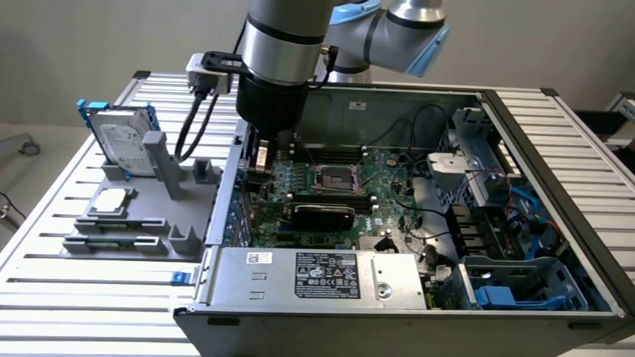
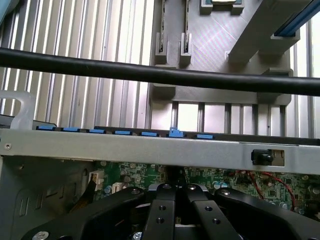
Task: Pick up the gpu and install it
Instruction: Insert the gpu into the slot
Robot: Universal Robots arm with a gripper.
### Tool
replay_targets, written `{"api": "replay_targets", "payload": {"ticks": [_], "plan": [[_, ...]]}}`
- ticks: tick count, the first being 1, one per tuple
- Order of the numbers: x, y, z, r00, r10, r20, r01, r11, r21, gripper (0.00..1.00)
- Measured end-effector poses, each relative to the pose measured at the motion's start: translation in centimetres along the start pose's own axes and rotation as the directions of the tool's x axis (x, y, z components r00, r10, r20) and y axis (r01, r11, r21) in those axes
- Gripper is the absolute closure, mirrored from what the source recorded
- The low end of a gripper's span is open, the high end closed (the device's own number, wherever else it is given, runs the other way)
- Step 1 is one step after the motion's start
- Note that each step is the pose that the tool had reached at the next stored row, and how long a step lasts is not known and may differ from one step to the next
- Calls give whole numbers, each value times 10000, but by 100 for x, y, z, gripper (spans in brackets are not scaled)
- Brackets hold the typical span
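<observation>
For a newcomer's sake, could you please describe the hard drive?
Start at the open grey metal computer case; to the exterior view's left of it sits a grey plastic holder. The silver hard drive stands upright at its far end, the only part there in a blue frame.

Slatted metal table [image 1: 59, 297] spans the frame. Open computer case [image 1: 397, 312] sits centre-right. Grey fixture [image 1: 149, 216] rests at left.

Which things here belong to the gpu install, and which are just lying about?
Job: gpu, standing on the motherboard; open computer case; gripper, fingers shut, inside the case.
Lying about: hard drive; processor chip; memory sticks; grey holder, all outside the case.
</observation>
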State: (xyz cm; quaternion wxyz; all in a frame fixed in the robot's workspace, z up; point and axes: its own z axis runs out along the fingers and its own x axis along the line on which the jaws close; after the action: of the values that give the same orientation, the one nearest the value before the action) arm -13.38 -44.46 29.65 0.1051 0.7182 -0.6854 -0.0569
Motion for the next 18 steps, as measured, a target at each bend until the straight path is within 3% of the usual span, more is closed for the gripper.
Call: {"api": "replay_targets", "payload": {"ticks": [10,18], "plan": [[3,7,-32,10000,43,10,-43,10000,-3,89],[1,6,-14,9995,324,70,-323,9995,-24,89]]}}
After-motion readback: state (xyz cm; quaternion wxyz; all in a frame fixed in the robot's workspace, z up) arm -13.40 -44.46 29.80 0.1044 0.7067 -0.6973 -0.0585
